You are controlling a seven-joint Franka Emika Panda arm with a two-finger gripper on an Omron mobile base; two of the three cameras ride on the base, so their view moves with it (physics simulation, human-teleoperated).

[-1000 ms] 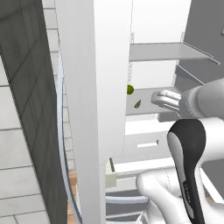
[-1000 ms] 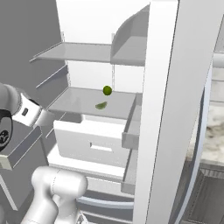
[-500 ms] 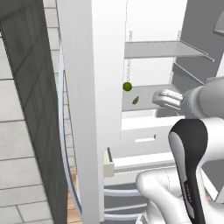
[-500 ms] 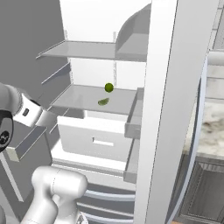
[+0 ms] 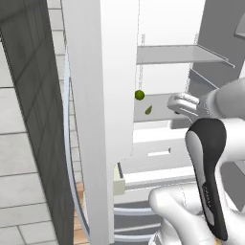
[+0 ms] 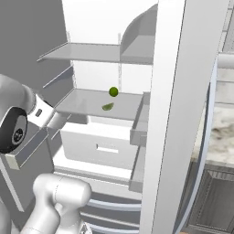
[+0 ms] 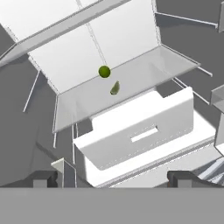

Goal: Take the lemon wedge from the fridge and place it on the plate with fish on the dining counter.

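Observation:
The fridge (image 5: 95, 95) stands open with its white interior showing. The lemon wedge (image 5: 149, 110) (image 6: 108, 106) (image 7: 114, 88), a tiny yellow-green piece, lies on the middle grey shelf (image 7: 144, 74). My gripper (image 5: 176, 101) (image 6: 58, 119) (image 7: 111, 179) hovers in front of that shelf, short of the wedge and at about its height. It is open, with nothing between the fingers. In the hand view the wedge lies ahead, above the middle between the two tips. The plate, the fish and the dining counter are out of view.
A small round green fruit (image 5: 139, 94) (image 6: 113, 92) (image 7: 104, 71) sits just behind the wedge. A white drawer (image 7: 135, 131) juts out below the shelf, and another shelf (image 6: 91, 52) hangs above. The open door (image 6: 173, 114) walls the right side, with a marbled top (image 6: 224, 135) beyond.
Both base views have shifted slightly, so the camera has moved a little. The hand has crept a touch toward the shelf. The jaws stay open and the wedge has not moved.

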